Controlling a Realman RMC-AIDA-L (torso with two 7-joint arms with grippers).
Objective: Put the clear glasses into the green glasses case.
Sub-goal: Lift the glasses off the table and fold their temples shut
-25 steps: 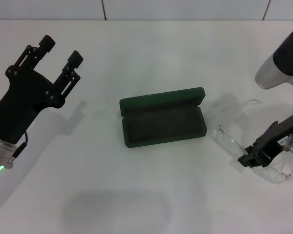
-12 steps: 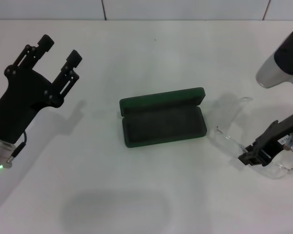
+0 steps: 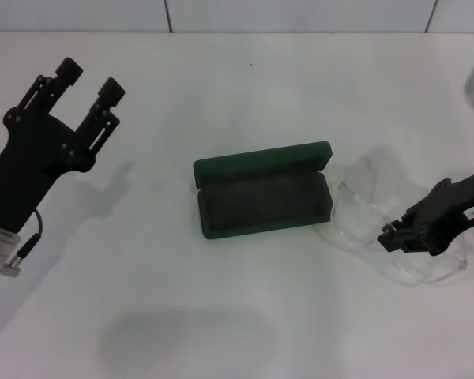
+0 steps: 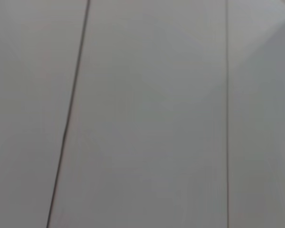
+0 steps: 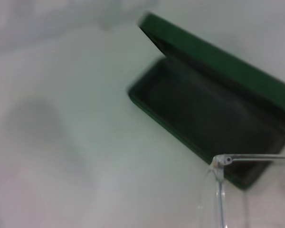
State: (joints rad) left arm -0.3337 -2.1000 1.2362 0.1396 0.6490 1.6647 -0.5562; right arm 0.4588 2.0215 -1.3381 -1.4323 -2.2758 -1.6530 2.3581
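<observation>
clear glasses (image 3: 379, 229) now nearer green glasses case (image 3: 262, 198)

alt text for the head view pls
The right gripper holds the clear glasses just right of the open green glasses case on a white table. The left gripper, open, is raised at far left.

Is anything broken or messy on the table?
Nothing stands out. The green glasses case lies open and looks whole. The clear glasses are beside it, gripped by the right tool, and look unbroken. The left tool hangs open above the table. Nothing spilled.
</observation>
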